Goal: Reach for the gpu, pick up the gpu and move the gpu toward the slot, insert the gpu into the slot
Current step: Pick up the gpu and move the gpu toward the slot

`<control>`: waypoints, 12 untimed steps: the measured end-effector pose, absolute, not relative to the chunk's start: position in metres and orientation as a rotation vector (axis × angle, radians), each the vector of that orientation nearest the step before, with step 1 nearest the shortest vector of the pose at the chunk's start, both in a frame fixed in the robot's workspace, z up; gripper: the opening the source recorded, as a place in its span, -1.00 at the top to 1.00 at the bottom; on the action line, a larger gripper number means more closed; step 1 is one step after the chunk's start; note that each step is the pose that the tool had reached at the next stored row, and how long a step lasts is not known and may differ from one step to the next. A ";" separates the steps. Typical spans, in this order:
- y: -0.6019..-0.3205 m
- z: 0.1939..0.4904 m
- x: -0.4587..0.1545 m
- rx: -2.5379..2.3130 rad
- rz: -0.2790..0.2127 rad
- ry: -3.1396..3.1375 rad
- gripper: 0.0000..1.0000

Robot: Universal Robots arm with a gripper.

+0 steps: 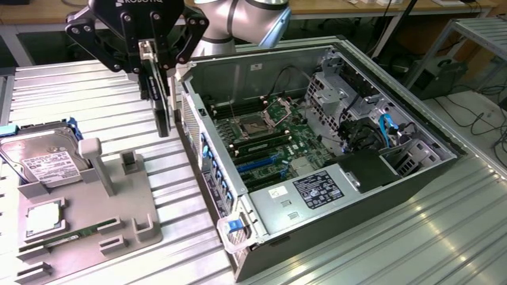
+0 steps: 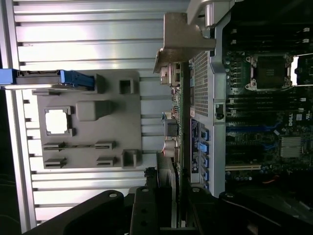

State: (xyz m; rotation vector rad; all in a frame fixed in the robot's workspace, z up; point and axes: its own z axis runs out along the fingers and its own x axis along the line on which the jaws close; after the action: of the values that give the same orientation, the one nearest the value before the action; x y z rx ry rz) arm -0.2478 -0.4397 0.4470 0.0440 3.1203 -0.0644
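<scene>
gpu (image 1: 161,113) hangs long axis upright, clamped in hand (image 1: 154,68), beside case (image 1: 396,196).

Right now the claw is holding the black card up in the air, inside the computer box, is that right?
Not quite. The claw does hold the gpu up in the air, but the card hangs outside the computer case, beside its outer wall and above the metal table. The exterior view shows it.
</scene>
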 end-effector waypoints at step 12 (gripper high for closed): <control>-0.440 0.447 -0.238 0.044 -0.064 3.120 0.45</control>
State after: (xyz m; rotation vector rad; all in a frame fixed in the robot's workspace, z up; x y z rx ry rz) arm -0.2383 -0.4398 0.4469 0.0440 3.1203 -0.0644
